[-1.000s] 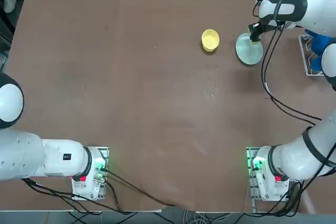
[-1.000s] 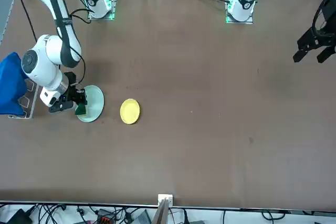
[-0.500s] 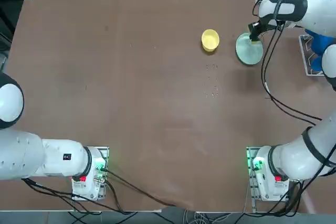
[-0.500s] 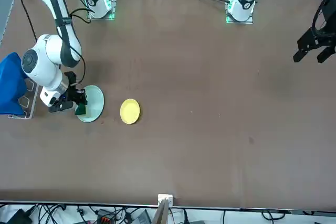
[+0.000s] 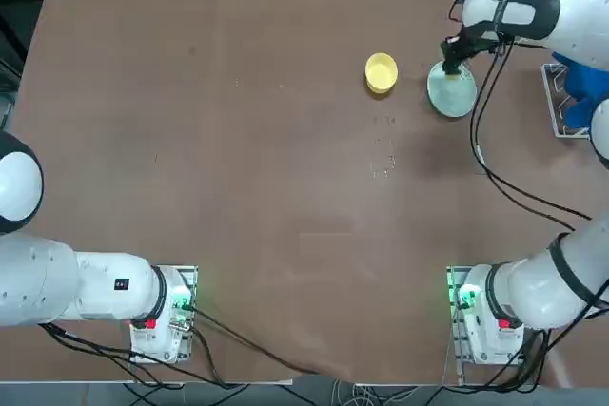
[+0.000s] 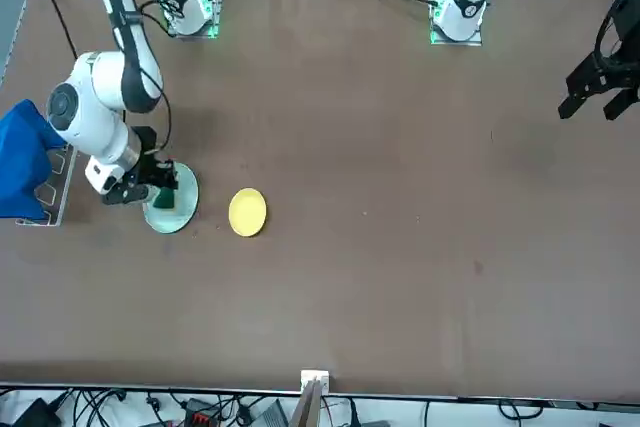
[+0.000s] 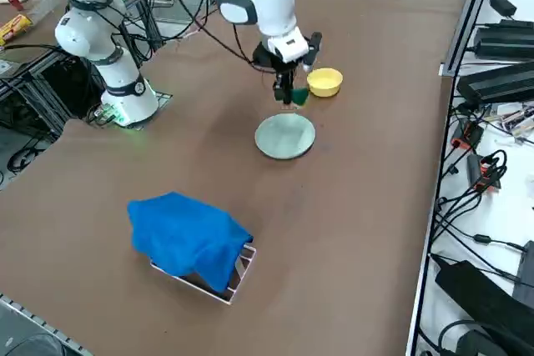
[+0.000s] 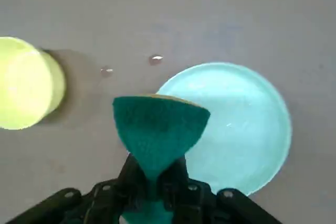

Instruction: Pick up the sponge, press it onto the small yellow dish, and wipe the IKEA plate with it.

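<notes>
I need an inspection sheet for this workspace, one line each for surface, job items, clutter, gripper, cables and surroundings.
Surface: brown tabletop, small clear droplets near the yellow dish.
Job items: small round yellow dish; round mint-green plate with raised rim; block sponge with dark green scouring side and yellow foam, pinched mid-length.
Clutter: blue cloth draped over a white wire rack.
Gripper: black two-finger right gripper shut on the sponge, over the mint plate's edge area.
Cables: black cables hang along the right arm; more lie tangled at its base.
Surroundings: white side bench with cables and black devices; people, nothing seen.
</notes>
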`<state>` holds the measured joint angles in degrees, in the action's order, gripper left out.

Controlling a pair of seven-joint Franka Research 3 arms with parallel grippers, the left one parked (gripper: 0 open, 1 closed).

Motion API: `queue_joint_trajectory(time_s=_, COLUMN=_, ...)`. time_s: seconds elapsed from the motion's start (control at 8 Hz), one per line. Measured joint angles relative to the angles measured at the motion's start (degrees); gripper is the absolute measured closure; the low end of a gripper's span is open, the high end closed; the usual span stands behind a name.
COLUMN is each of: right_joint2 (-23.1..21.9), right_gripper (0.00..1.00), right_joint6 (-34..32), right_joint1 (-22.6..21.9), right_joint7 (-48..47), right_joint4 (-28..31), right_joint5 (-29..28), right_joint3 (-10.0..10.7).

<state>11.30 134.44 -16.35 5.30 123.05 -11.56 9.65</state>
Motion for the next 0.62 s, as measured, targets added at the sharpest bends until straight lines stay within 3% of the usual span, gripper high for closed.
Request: queue_joint_trajectory(time_s=0.62, right_joint2=-6.57, right_gripper=0.79, right_joint6=-0.31, right_joint1=-14.49, right_joint7=-20.70, right_joint4=6.57, right_joint5=-0.18, right_joint3=-0.48)
